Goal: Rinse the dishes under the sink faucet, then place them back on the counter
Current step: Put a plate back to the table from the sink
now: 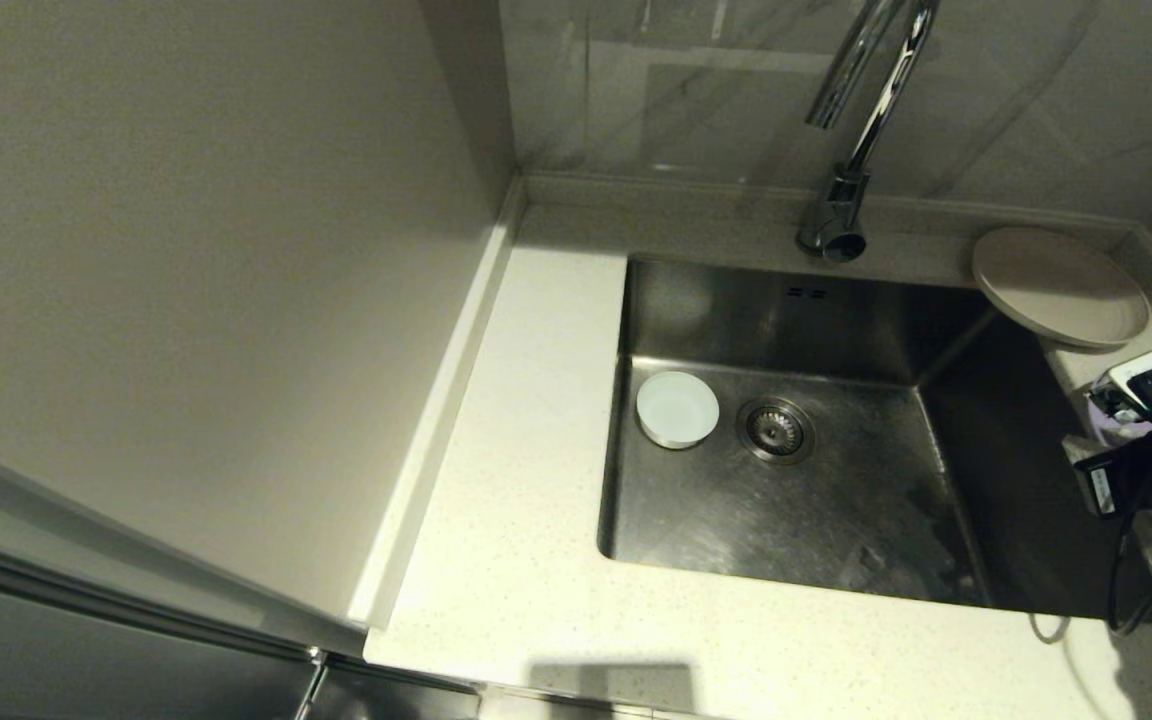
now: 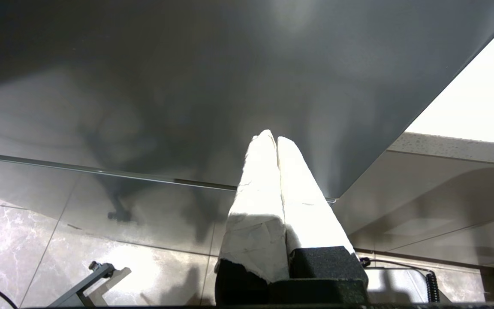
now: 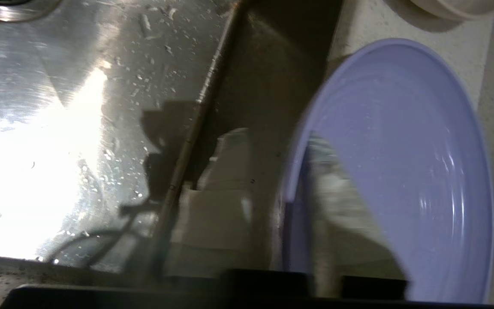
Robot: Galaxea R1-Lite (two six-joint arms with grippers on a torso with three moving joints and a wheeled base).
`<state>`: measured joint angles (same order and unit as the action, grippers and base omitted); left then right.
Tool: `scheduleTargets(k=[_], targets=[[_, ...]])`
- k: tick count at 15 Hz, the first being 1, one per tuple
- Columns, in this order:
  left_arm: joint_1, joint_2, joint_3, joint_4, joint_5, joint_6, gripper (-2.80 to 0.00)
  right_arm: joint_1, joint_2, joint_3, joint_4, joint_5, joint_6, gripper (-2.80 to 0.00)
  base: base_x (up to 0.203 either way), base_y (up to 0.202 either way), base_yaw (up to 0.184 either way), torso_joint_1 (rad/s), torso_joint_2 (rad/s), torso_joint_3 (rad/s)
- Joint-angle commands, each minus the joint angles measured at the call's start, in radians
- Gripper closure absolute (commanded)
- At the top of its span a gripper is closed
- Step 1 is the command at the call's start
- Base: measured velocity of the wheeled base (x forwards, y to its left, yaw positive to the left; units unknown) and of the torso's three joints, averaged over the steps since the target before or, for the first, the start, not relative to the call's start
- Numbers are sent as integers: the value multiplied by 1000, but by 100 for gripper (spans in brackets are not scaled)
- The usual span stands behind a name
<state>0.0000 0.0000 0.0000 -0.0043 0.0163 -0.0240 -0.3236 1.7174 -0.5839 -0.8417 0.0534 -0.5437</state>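
The lilac plate (image 3: 401,150) lies on the counter (image 3: 358,34) at the sink's right rim, with drops on it. My right gripper (image 3: 277,137) straddles its near rim: one finger inside the plate, the other outside over the sink wall. The jaws stand apart with a gap to the rim, open. In the head view this gripper (image 1: 1121,440) is at the far right and hides most of the plate. The beige plate (image 1: 1061,285) rests on the counter's back right corner. A small white bowl (image 1: 677,408) sits in the sink (image 1: 836,500). The faucet (image 1: 861,130) arches over the basin.
The drain strainer (image 1: 776,430) is beside the bowl. A wide stretch of counter (image 1: 526,500) runs left of the sink, against a tall pale panel (image 1: 186,300). My left gripper (image 2: 272,137) is parked below the counter, shut on nothing.
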Motion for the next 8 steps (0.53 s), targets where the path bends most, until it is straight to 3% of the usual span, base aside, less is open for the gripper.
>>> scheduleTargets(k=[1, 3, 8], targets=[[0, -2, 0, 0, 1, -1, 0, -3, -1, -9, -5, -25, -3, -280, 0, 0, 0, 0, 0, 0], [0, -2, 0, 0, 1, -1, 0, -3, 1, -20, 0, -54, 1, -280, 0, 0, 0, 0, 0, 0], [0, -2, 0, 0, 1, -1, 0, 0, -58, -80, 15, -44, 22, -280, 0, 0, 0, 0, 0, 0]])
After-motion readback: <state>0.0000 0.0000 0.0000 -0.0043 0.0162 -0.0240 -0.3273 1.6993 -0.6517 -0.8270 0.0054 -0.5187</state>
